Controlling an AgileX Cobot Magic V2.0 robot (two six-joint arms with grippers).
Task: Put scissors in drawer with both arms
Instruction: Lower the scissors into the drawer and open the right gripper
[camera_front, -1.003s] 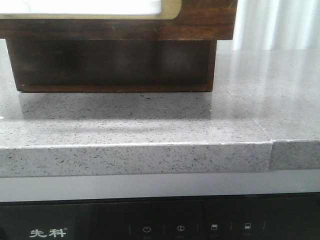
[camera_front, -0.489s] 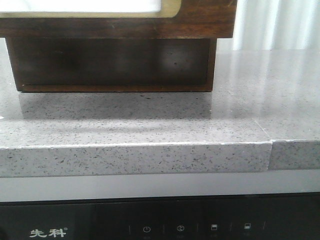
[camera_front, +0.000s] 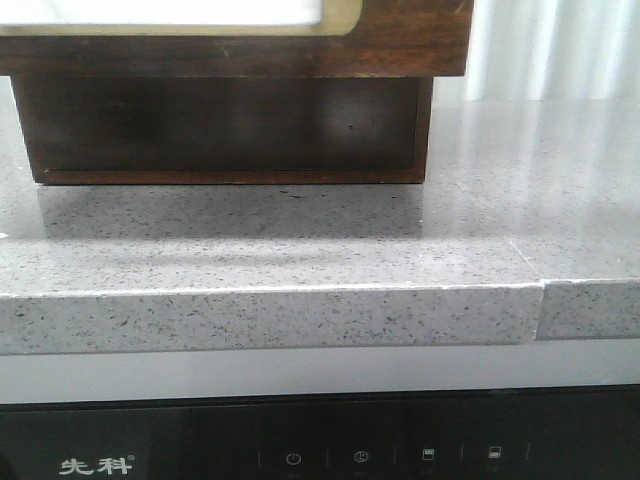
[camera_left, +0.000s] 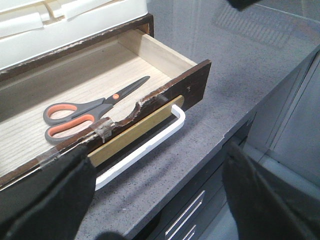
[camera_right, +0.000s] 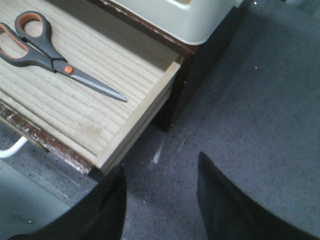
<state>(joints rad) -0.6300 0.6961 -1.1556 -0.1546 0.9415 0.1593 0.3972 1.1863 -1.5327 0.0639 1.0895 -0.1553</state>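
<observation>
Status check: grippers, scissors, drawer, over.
Left gripper open, empty. Right gripper open, empty. Scissors flat inside the drawer, which stands open. Nothing blocking it.

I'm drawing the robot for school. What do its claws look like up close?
Only the fingertips show. The left gripper has two broad, matte black fingers, blurry, with rounded edges. The right gripper has two black fingers that narrow toward the tips. No cables, markings or sleeves are visible.

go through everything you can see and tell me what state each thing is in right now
scissors: closed, lying flat inside the drawer
drawer: pulled open, front edge chipped
left gripper: open, empty
right gripper: open, empty
</observation>
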